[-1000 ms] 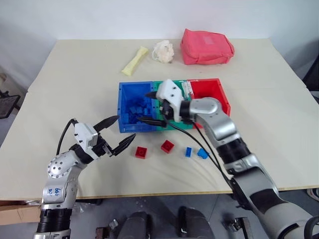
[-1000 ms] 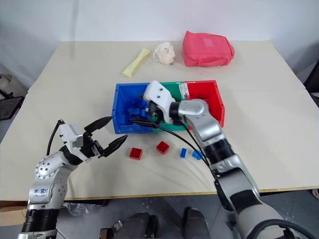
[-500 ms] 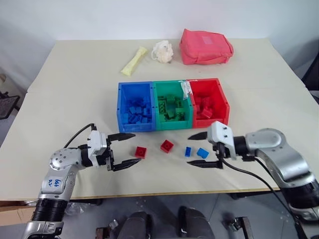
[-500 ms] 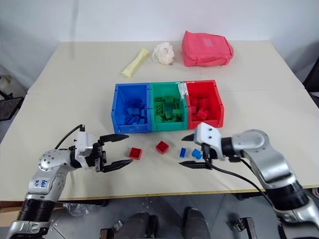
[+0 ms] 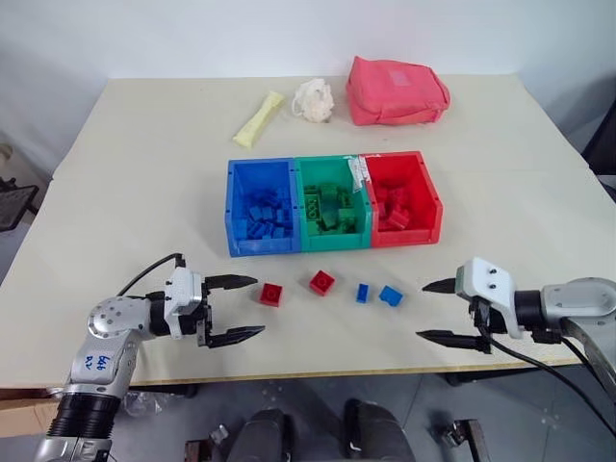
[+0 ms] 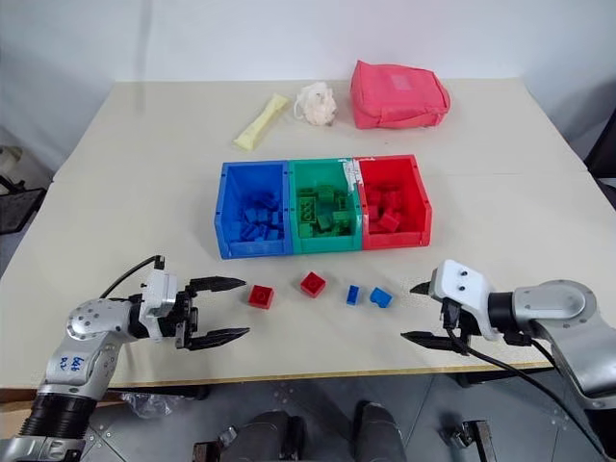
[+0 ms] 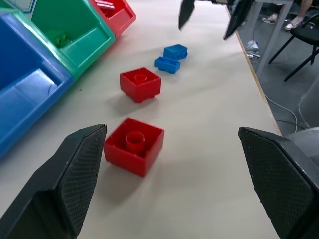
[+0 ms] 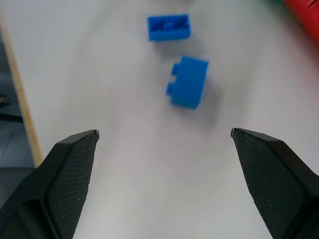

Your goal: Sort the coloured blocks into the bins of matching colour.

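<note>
Bins [image 5: 332, 243] sit mid-table, already part filled. My left gripper [image 5: 236, 308] and right gripper [image 5: 435, 311] both gape empty at the near edge. Four blocks lie loose between them: two red [image 5: 271, 294], two blue [image 5: 390, 295]. Pick step; next I close on the nearest blue.

Four blocks are lying in a row on the table [image 5: 144, 154], between the left claw [image 5: 246, 308] and the right claw [image 5: 431, 311]. Beyond the blocks [image 5: 322, 282] the bins [image 5: 333, 203] are standing. Farther behind them a pouch [image 5: 397, 90] is lying.
</note>
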